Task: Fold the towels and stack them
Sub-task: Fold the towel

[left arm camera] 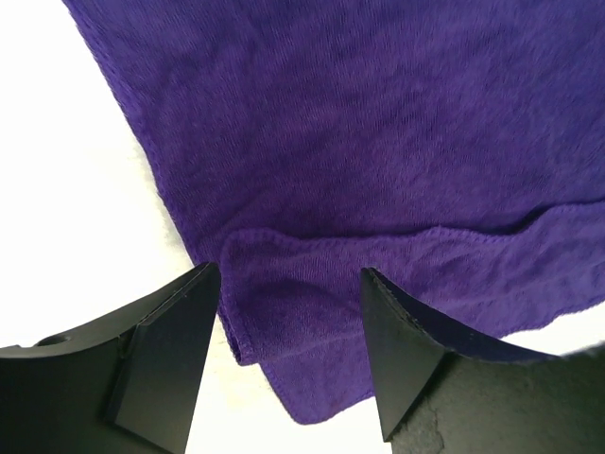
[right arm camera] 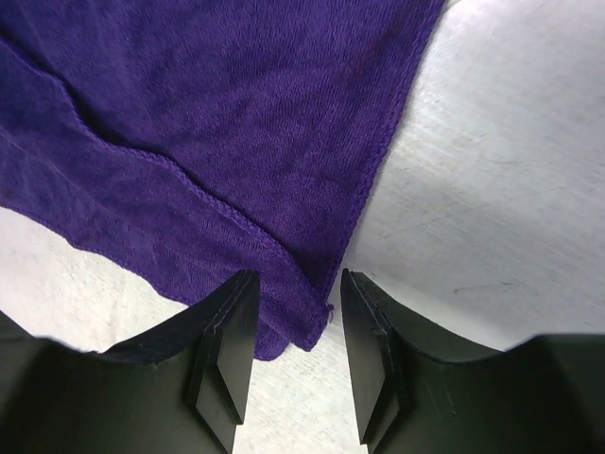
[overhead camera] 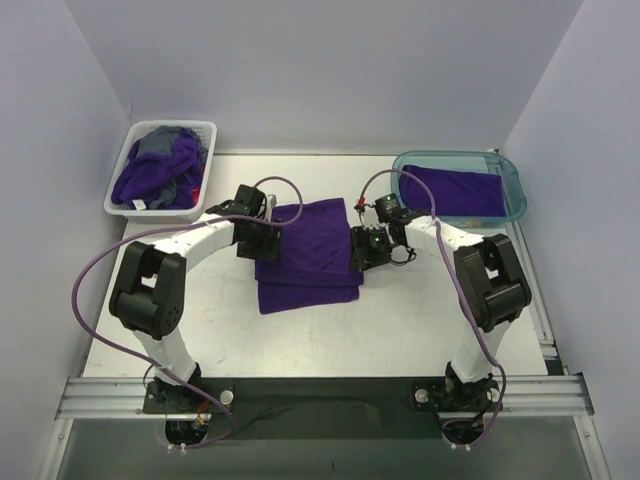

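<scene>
1. The table (overhead camera: 200, 320) is the stage, and both arms reach in to the same cloth from opposite sides.
2. The purple towel (overhead camera: 310, 250) lies flat between the two grippers, one layer doubled over another. The lower layer peeks out on the side nearer the arm bases. It looks close to square as it lies, so I can't call a clear long axis. The line that matters runs straight from one gripper to the other.
3. The basket (overhead camera: 125, 180) sits well beyond the left gripper (overhead camera: 258, 238) and out to its left, with a heap of towels (overhead camera: 150, 175) waiting inside.
4. The tray (overhead camera: 515, 185) sits beyond the right gripper (overhead camera: 368, 248) and out to its right, with one folded towel (overhead camera: 455, 190) already in it.
5. On the left wrist view, the left gripper (left arm camera: 288, 274) has its jaws spread wide and holds nothing. The towel (left arm camera: 378, 142) runs ahead of the fingertips, and the doubled corner sits right in the gap, nearer the left finger.
6. On the right wrist view, the right gripper (right arm camera: 299, 276) has its jaws parted more narrowly and is not clamped. The towel (right arm camera: 217, 113) spreads ahead and to the left, and its hemmed corner pokes in between the fingers.
7. My read is that each arm is equally near its own corner. The next fold hinges on both closing on those corners together.
</scene>
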{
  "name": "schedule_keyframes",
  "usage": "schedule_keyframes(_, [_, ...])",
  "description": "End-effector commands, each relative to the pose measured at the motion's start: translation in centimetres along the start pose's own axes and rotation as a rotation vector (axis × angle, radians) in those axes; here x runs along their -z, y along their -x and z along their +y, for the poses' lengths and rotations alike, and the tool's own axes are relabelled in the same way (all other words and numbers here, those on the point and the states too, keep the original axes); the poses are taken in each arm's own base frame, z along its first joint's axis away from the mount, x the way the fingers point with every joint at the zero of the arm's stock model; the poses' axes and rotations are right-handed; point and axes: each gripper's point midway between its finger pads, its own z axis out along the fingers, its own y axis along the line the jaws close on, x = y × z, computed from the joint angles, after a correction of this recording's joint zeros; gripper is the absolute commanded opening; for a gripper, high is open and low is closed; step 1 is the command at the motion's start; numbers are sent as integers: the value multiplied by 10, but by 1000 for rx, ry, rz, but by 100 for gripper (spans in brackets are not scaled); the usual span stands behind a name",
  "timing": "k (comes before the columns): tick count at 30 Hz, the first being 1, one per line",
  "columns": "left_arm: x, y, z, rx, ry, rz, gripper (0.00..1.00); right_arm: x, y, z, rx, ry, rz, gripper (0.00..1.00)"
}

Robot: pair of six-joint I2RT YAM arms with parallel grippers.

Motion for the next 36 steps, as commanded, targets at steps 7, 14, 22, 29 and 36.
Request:
schedule_keyframes(7, [3, -10, -8, -20, -66, 54, 71, 3, -10, 18, 38, 59, 60, 38])
schedule_keyframes(14, [15, -22, -13, -1, -100, 55, 71, 13, -18, 30, 89, 92, 58, 34])
schedule_keyframes(22, [25, -50, -10, 58, -110, 59, 71, 21, -34, 39, 181, 106, 59, 33])
schedule_keyframes(29, [33, -80, -4, 133, -108, 30, 70, 24, -56, 43, 194, 103, 83, 33])
schedule_keyframes(36, [53, -104, -15, 191, -174, -11, 71, 28, -82, 36, 119, 65, 120, 33])
